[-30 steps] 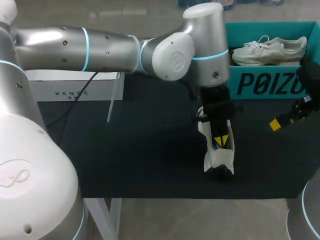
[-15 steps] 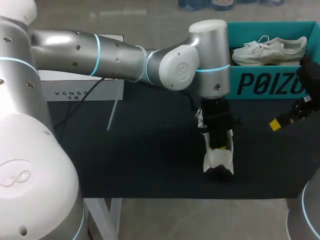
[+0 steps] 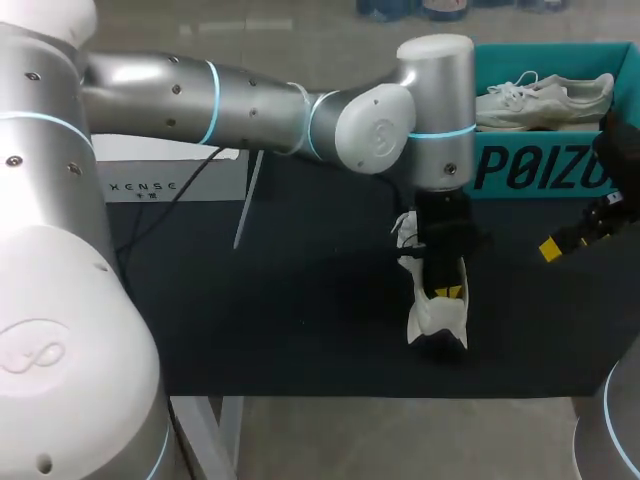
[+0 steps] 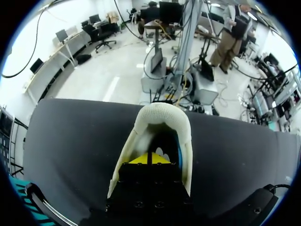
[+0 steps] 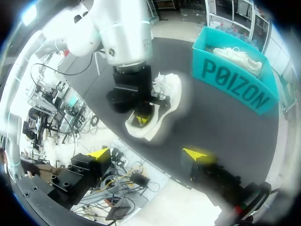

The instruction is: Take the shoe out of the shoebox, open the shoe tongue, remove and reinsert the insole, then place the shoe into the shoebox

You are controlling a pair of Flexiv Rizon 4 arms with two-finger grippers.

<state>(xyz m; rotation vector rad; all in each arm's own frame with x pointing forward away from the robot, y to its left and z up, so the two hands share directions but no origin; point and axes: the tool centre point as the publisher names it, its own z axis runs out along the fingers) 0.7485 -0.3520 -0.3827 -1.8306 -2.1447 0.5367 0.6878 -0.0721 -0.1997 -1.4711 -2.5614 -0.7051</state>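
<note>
A white shoe lies on the black table, heel toward the front edge. My left gripper comes down at a slant into its opening, yellow tips shut together inside. From the left wrist, the tips sit pressed together within the heel collar of the shoe; whether they pinch the insole is hidden. My right gripper hovers open to the right of the shoe, holding nothing; in the head view it is at the right edge. The teal shoebox at the back right holds a second white shoe.
A white flat box lies at the back left under my left arm. A black cable hangs from that arm over the table. The teal shoebox stands just behind the right gripper's side of the table.
My left arm has swung a little to the right and its gripper has shifted slightly inside the shoe opening. The shoe and my right arm have stayed put.
</note>
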